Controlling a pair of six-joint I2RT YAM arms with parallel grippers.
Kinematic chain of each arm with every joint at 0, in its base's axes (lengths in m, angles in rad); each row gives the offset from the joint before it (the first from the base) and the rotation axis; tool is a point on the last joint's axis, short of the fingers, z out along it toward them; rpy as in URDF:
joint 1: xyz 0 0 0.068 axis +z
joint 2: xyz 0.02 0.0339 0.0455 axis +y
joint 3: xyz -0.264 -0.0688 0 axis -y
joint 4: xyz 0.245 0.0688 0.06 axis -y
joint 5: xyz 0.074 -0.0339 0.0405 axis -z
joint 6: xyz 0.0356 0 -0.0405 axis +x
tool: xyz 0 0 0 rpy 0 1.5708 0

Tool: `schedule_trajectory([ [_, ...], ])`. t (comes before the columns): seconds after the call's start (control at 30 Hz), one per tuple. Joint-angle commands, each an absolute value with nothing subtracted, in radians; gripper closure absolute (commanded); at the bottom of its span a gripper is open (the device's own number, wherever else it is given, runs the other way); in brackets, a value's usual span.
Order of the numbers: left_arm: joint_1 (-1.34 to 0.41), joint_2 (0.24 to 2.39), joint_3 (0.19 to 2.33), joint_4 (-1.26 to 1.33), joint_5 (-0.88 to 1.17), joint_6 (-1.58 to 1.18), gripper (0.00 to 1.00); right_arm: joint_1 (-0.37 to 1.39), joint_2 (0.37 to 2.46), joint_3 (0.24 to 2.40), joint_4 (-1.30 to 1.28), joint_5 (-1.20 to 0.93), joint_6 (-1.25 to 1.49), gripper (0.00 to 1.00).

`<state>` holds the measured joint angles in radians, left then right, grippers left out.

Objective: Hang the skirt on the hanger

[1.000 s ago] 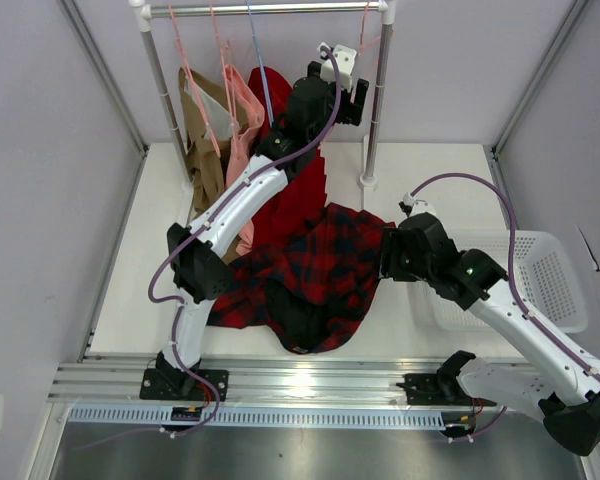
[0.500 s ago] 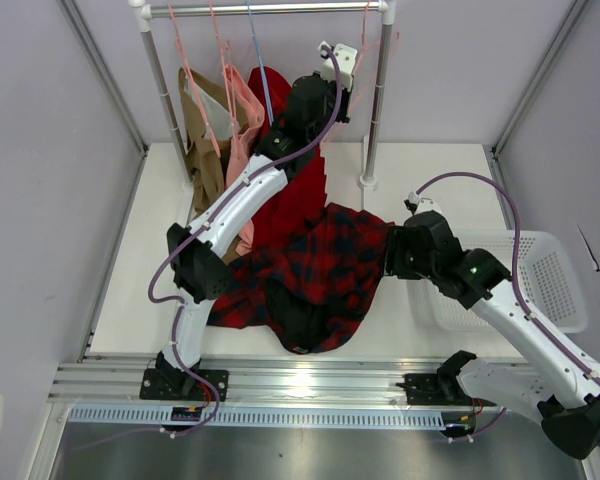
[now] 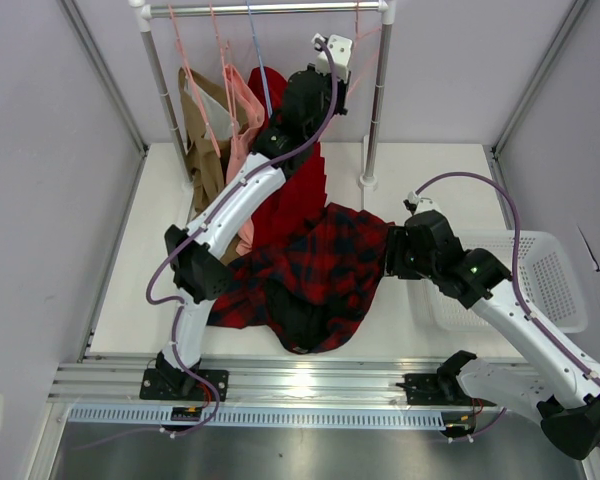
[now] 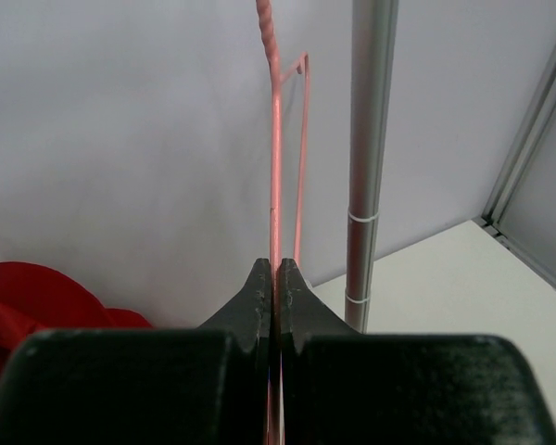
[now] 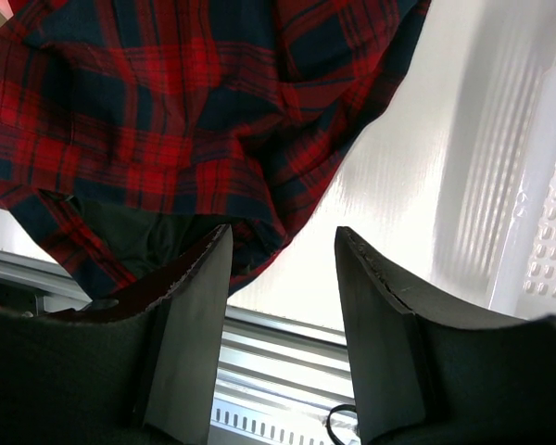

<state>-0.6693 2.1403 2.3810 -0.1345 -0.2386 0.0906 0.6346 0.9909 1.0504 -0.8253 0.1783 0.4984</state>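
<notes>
The red-and-black tartan skirt (image 3: 315,265) lies crumpled on the white table, its dark lining showing at the front. High at the rack, my left gripper (image 3: 332,78) is shut on the thin pale-pink hanger (image 3: 361,42). In the left wrist view the hanger (image 4: 275,139) runs straight up from between the closed gripper (image 4: 274,264). My right gripper (image 3: 390,255) hovers at the skirt's right edge. It is open (image 5: 283,236) with nothing between its fingers, and the skirt (image 5: 167,120) shows beyond them.
A clothes rack stands at the back with a metal pole (image 3: 378,100) right of my left gripper. On it hang a tan garment (image 3: 202,130), a pink one (image 3: 242,110), a plain red pleated one (image 3: 290,200) and a blue hanger (image 3: 260,60). A white basket (image 3: 550,280) sits at the right.
My left gripper has closed on the pink hanger and risen slightly. The right arm has barely moved.
</notes>
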Motion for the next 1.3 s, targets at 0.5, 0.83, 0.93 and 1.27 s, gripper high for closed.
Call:
schedule_trajectory([
  [0.5, -0.667, 1.901, 2.201, -0.008, -0.318, 0.164, 1.00, 0.627, 0.997, 1.063, -0.793, 0.147, 0.485, 0.49],
  [0.83, -0.667, 1.853, 2.150, -0.063, -0.322, 0.170, 1.00, 0.627, 0.991, 1.065, -0.805, 0.147, 0.486, 0.50],
  [0.93, -0.667, 1.754, 1.954, -0.006, -0.307, 0.166, 1.00, 0.627, 0.985, 1.068, -0.810, 0.143, 0.489, 0.50],
  [1.27, -0.684, 1.404, 1.580, 0.026, -0.244, 0.106, 1.00, 0.626, 0.973, 1.051, -0.818, 0.155, 0.509, 0.52],
])
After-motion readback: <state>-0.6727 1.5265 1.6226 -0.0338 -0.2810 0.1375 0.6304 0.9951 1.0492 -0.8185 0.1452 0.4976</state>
